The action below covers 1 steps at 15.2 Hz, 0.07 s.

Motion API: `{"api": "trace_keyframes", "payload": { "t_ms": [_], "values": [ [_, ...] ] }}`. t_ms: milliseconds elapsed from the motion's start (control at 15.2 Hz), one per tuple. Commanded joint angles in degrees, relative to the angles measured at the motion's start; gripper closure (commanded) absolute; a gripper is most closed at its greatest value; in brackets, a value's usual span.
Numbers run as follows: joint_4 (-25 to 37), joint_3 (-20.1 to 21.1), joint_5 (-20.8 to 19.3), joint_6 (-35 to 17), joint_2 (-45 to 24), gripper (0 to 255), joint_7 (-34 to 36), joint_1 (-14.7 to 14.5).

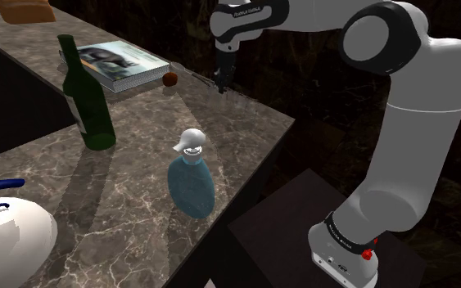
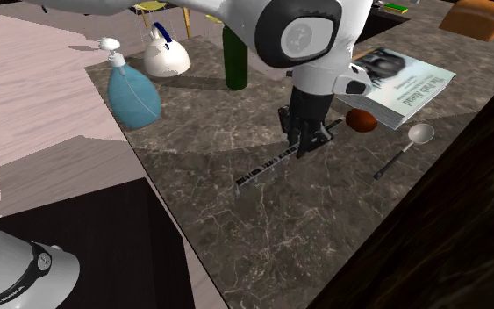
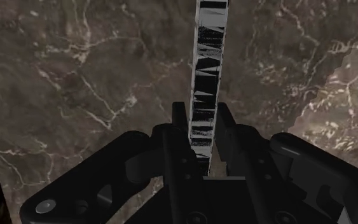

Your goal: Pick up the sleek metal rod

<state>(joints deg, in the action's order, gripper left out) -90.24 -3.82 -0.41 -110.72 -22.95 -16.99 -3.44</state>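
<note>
Wrist view: the black pincer (image 3: 204, 121) is partly open around the striped metal rod (image 3: 207, 70), fingers not yet pressing its sides, low over the dark marbled bench (image 3: 75, 76).

The rod (image 2: 265, 168) is long, thin and straight, silvery metal with dark streaks and bands along its shiny surface (image 3: 206, 76). It lies flat on the brown marbled desk (image 2: 236, 246), running diagonally in the second exterior view from lower left to upper right, roughly along the middle of the desk top. Its upper-right part passes between the two black fingers of the end effector (image 2: 308, 140), which stand a little apart from its sides, while the longer remaining part stretches free across the stone.
</note>
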Motion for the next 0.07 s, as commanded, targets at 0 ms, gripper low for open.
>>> {"api": "trace_keyframes", "payload": {
  "t_ms": [0],
  "values": [
    [0.39,0.00,-0.01,0.51,0.09,255,0.02,-0.02]
  ]
}}
